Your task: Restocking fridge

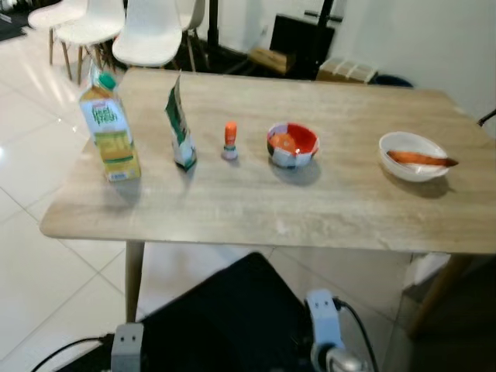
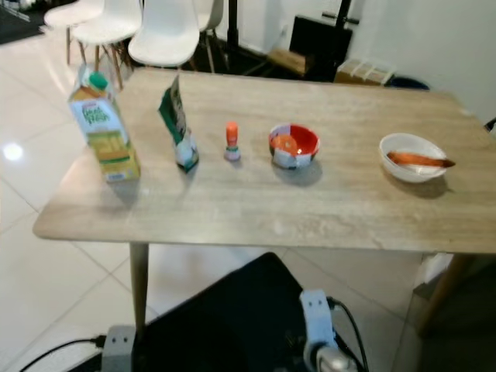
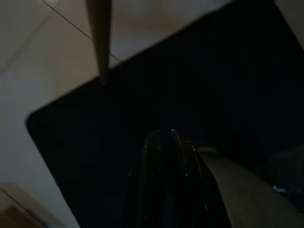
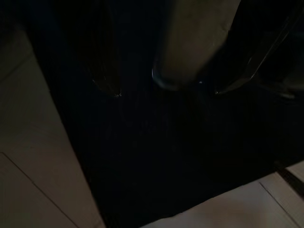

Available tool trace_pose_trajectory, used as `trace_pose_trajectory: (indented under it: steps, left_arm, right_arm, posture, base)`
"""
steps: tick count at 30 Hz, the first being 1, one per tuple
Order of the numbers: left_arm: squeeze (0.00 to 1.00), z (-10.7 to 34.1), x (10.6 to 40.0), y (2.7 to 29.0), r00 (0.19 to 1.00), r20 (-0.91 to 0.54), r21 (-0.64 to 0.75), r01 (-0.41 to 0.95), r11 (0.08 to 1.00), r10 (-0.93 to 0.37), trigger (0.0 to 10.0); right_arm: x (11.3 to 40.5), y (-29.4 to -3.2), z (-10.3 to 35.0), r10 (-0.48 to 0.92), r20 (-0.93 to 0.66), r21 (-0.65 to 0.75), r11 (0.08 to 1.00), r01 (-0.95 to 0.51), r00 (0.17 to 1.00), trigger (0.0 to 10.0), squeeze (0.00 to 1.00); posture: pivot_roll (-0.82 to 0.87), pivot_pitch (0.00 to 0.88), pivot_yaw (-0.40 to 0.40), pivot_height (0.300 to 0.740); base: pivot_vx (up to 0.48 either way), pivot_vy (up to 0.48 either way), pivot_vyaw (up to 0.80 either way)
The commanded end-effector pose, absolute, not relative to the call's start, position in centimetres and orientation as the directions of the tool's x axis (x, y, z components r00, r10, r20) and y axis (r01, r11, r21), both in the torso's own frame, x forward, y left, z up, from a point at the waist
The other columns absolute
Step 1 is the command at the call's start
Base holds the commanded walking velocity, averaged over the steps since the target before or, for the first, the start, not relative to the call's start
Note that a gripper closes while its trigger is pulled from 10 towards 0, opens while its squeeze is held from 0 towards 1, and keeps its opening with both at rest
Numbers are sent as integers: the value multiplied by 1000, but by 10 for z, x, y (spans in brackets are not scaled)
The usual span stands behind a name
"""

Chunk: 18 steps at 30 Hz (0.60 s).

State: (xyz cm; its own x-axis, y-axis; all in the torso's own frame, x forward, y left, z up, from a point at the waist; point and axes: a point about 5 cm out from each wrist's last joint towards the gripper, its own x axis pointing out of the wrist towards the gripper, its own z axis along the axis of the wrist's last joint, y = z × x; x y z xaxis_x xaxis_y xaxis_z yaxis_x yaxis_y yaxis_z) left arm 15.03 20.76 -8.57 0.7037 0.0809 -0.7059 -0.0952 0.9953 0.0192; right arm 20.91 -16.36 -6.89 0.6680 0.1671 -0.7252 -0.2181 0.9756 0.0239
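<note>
White floor tiles (image 1: 31, 256), glossy enough to catch the light, surround a pale wood-grain desk (image 1: 310, 205) with a matte top and tapered legs, and white moulded chairs (image 1: 143, 31) stand beyond it at the upper left of the frame. Five items stand in a loose row across the desk: at the left a tall rectangular juice carton (image 1: 111, 128) with a green cap, then a crinkled green-and-white pouch (image 1: 180, 124) standing on edge, a small orange-capped bottle (image 1: 230, 141), a round red-and-white bowl (image 1: 292, 144) of orange food, and at the right a smooth white bowl (image 1: 412, 156) holding what looks like a carrot. None is held, so I judge the restocking has not got past the approach: the robot faces the desk with both arms hanging low at the bottom of the frame, over a black mat (image 1: 232, 318) on the floor. The left gripper (image 3: 166, 142) shows in its dim wrist view with its jaws pressed together; the right gripper (image 4: 166, 92) shows in its own dark view with its jaws spread apart. No fridge can be made out. The next move probably calls for raising an arm over the desk edge and choosing one item; the rigid carton looks easiest to clamp, while the pouch would likely crumple.
</note>
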Motion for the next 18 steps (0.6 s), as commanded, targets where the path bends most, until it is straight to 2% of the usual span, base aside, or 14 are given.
trace_pose_trajectory:
  steps: [1,7,18]
  left_arm:
    - [0,-90,143,204,680,-731,20,-69,997,62,10000]
    - [0,-90,143,203,677,-734,22,-59,998,57,10000]
    - [0,-91,139,203,675,-736,31,-52,998,58,10000]
  right_arm:
    - [198,-175,-75,118,-760,14,986,-165,639,10000,0]
    - [199,-176,-74,120,-750,22,987,-157,650,10000,0]
    - [190,-182,-79,106,-778,-6,984,-176,620,10000,0]
  posture:
    - [-34,109,-47,740]
    - [-36,110,-47,740]
    - [-40,108,-49,740]
  base:
    - [360,0,-800]
    - [354,0,-800]
    - [0,0,0]
